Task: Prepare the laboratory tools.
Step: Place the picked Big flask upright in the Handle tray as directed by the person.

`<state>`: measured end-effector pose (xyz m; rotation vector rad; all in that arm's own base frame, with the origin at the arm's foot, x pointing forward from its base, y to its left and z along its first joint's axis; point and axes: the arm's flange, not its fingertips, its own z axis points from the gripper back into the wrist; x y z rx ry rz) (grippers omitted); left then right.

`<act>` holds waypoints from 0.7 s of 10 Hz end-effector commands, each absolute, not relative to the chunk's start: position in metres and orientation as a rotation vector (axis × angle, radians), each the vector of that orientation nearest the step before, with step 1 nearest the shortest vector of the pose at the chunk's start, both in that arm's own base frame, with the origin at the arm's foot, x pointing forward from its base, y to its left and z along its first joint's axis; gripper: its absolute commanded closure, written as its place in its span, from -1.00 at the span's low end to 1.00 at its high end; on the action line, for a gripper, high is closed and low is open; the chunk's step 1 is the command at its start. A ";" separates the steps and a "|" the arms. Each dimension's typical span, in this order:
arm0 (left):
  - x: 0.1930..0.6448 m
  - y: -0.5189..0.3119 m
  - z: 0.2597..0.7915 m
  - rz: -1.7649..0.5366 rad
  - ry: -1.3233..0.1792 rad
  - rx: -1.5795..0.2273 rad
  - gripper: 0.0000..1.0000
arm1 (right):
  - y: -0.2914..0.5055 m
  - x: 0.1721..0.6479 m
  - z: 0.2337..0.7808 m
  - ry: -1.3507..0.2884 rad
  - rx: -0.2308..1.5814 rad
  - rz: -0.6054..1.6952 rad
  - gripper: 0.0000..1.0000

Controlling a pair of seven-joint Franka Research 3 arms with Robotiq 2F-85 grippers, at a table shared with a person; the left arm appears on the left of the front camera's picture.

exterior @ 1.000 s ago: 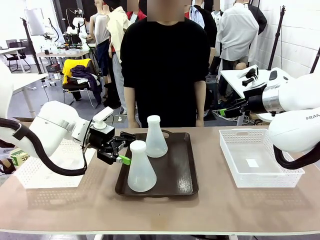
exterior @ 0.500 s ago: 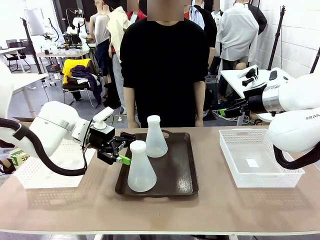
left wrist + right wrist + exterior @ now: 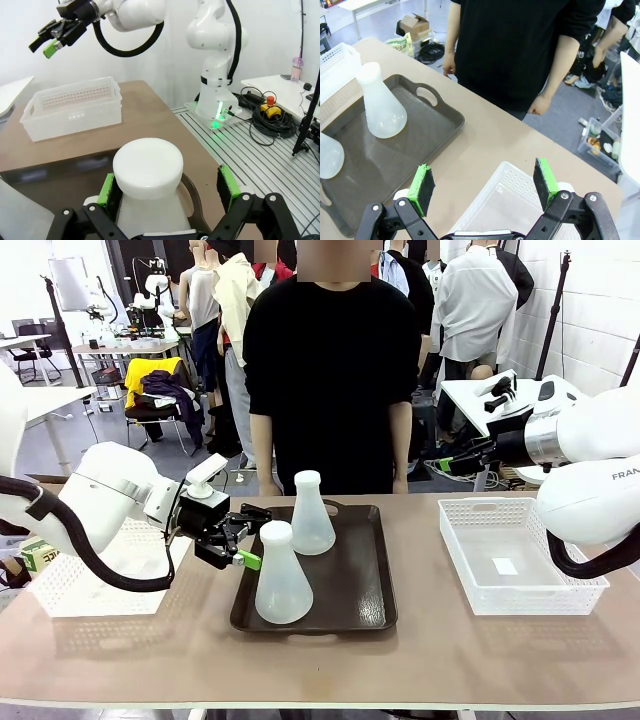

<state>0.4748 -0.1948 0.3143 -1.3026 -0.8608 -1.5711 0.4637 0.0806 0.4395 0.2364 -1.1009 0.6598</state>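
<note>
Currently the left gripper [image 3: 243,537] is straddling, wide open, the neck of the near flask [image 3: 280,576] on the tray [image 3: 365,585]; closing off-centre is risking tipping it against the far flask [image 3: 311,514]. Right gripper [image 3: 483,189] is hovering open.

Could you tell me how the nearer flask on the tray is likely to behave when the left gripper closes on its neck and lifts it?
The nearer flask looks empty and translucent, so probably light. Its smooth, tapering neck might slip through the pads of the open left gripper. Its wide base on the tray suggests it won't tip easily if nudged.
</note>
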 end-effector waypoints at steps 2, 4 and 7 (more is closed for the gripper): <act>0.476 -0.195 0.315 -1.583 -0.872 -1.298 -1.00 | 0.082 0.463 0.444 -1.098 0.238 0.666 -1.00; 0.476 -0.195 0.315 -1.583 -0.872 -1.298 -1.00 | 0.082 0.463 0.444 -1.098 0.238 0.666 -1.00; 0.476 -0.195 0.315 -1.583 -0.872 -1.298 -1.00 | 0.082 0.463 0.444 -1.098 0.238 0.666 -1.00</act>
